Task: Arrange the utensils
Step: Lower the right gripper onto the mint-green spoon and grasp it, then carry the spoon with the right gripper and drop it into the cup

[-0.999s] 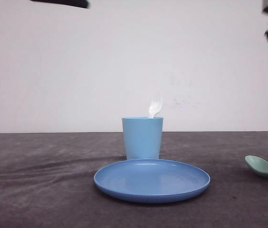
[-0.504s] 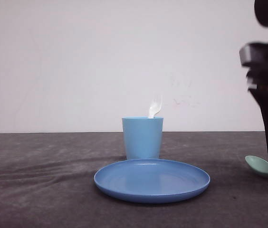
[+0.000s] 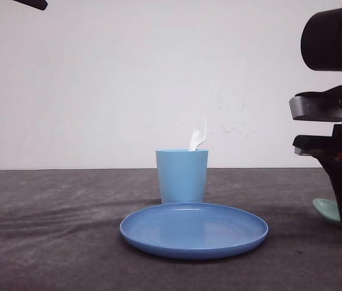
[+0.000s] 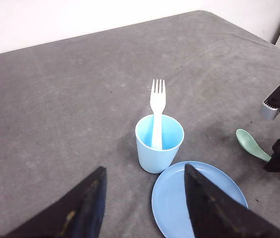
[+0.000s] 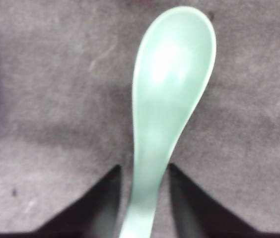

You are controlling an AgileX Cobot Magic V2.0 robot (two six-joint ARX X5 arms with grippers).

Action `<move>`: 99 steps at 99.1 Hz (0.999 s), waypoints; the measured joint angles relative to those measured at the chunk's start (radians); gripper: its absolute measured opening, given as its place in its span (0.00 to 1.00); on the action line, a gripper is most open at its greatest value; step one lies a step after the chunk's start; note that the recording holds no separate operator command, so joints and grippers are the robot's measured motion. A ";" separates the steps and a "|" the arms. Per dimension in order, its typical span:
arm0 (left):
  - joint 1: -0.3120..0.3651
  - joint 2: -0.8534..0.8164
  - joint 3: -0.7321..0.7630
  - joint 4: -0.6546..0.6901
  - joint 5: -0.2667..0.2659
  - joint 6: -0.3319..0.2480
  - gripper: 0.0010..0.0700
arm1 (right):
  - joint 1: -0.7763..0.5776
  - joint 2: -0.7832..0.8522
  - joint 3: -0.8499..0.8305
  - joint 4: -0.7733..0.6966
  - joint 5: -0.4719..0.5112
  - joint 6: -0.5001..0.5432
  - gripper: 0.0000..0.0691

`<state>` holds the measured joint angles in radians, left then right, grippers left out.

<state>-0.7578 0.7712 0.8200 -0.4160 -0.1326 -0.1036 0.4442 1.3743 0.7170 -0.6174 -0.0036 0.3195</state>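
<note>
Mint-green spoon: flat on the grey table, far right of the scene, right of the plate; bowl end points left.
fork: white, already standing tines-up in the cup, which sits just behind the plate at centre.
right gripper: down at the spoon; fingers spread, one either side of the handle just behind the bowl. Narrow gaps show on both sides, so not pinching yet. In the front view the arm covers most of the spoon.
left gripper: high over the near side of the table, fingers spread, holding nothing, well apart from the cup.
step: spoon pickup, pre-grasp. Fork half of the job looks done.
next: close the fingers on the handle, lift, carry left to the cup, drop it in beside the fork.
watch: handle is thin and slick, lying flat; fingertips need to reach table level or it may squirt out. Cup is light and could tip.
</note>
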 joint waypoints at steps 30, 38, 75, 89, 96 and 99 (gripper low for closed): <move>0.000 0.000 0.000 -0.003 0.000 0.000 0.41 | 0.000 -0.010 0.000 0.030 0.004 0.000 0.11; 0.000 0.000 0.000 -0.008 0.000 0.000 0.41 | 0.002 -0.048 0.002 0.031 0.005 0.000 0.11; 0.000 0.000 0.000 -0.014 0.000 0.000 0.41 | 0.147 -0.266 0.072 0.337 0.003 -0.006 0.11; 0.000 0.000 0.000 -0.014 0.000 -0.001 0.41 | 0.203 -0.249 0.076 0.559 0.000 -0.026 0.11; 0.000 0.000 0.000 -0.015 0.001 -0.006 0.41 | 0.216 -0.221 0.078 0.646 -0.002 -0.035 0.11; 0.000 0.000 0.000 -0.016 0.001 -0.010 0.41 | 0.217 -0.204 0.079 0.678 -0.002 -0.037 0.11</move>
<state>-0.7578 0.7715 0.8200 -0.4316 -0.1318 -0.1131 0.6609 1.1698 0.7963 0.0601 -0.0055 0.2825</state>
